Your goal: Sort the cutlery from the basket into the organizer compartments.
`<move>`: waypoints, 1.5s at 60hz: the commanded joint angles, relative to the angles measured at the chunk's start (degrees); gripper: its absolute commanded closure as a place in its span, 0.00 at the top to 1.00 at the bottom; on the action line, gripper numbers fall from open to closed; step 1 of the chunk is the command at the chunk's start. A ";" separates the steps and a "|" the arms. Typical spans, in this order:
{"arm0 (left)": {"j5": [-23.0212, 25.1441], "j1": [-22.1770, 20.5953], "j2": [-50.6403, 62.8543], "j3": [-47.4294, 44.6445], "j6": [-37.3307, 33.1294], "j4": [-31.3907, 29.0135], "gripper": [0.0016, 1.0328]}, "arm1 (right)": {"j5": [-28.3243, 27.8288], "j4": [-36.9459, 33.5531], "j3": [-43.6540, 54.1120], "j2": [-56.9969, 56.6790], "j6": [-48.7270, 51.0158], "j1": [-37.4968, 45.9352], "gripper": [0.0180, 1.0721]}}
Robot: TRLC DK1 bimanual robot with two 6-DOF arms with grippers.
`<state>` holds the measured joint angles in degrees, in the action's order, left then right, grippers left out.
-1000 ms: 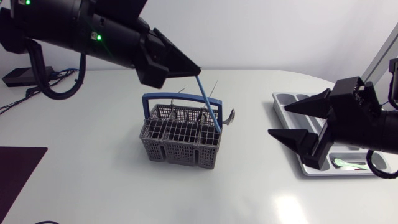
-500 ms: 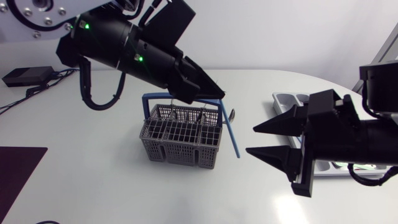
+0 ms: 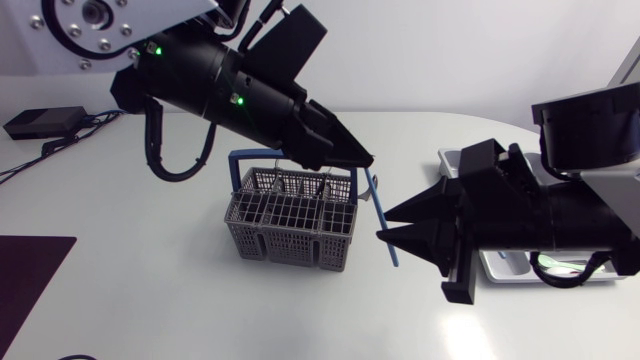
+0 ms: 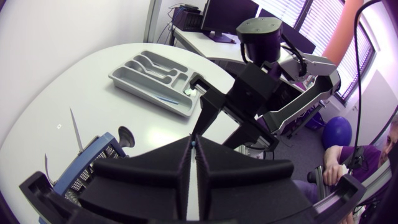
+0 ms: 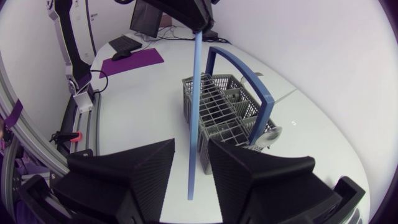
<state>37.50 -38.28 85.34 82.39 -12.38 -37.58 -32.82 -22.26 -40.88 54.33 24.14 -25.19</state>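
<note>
Head view: the left arm (image 3: pixel 230 85) comes in from the upper left and ends above the far right corner of the grey basket (image 3: pixel 290 215). Its jaws are pressed together on the top end of a thin blue stick (image 3: pixel 381 215). The stick hangs at a slant just beside the basket's right side, clear of the bench (image 3: pixel 150 290). The right arm (image 3: pixel 560 215) reaches in from the right, and its jaws stand narrowly apart around the stick's lower part.

Right wrist view: the blue stick (image 5: pixel 196 93) runs lengthwise between the two fingers, one on either side. It lies nearer one finger, and I cannot tell whether it touches. Ahead of the jaws stands the basket (image 5: pixel 217 109) with its blue handle upright, a spoon (image 5: pixel 270 134) at its side.

Left wrist view: only the stick's tip (image 4: pixel 194 142) shows in the slit of the closed jaws. The organizer (image 4: pixel 155 81) sits well apart from the basket.
</note>
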 commanded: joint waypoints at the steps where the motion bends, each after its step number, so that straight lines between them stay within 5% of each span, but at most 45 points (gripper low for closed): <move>1: 1.00 -0.04 0.88 -0.48 1.04 0.32 0.03 | -0.14 0.64 -1.22 1.13 -1.64 -0.47 0.28; 16: 1.62 0.14 0.97 -0.48 1.22 0.32 0.03 | -0.23 0.64 -1.30 1.57 -2.34 -1.09 0.05; 28: 1.88 0.93 0.97 -0.39 2.80 1.99 0.07 | -0.58 0.11 -1.13 1.92 -2.34 -1.26 0.05; 33: 1.88 2.16 0.88 -0.12 3.94 2.60 0.32 | -0.58 -0.59 -1.13 1.40 -2.34 -1.18 0.05; 36: 1.79 3.39 0.44 0.05 4.21 2.95 0.64 | -0.49 -1.29 -0.86 0.61 -2.26 -0.91 0.05; 41: 1.79 5.15 -0.53 0.23 4.12 3.39 0.96 | -0.40 -1.91 -0.25 -0.54 -2.08 -0.21 0.05; 59: 1.00 14.38 -3.34 -0.12 3.59 4.27 0.96 | -2.78 -6.22 0.37 -3.09 1.87 10.34 0.05; 67: -3.04 16.75 -3.34 -0.92 0.08 1.37 0.96 | -5.06 -6.83 0.81 -2.21 4.42 19.74 0.05; 82: -15.17 10.86 -5.98 -10.14 -11.61 -0.83 0.96 | -7.00 -6.04 0.54 3.68 8.55 34.86 0.05; 90: -23.96 4.53 -8.17 -17.79 -13.46 4.54 0.95 | -6.56 -3.49 0.81 8.08 9.43 40.13 0.05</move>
<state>15.68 -31.55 79.15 68.38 -23.73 -35.62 -39.20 -27.16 -41.12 60.10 32.21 12.80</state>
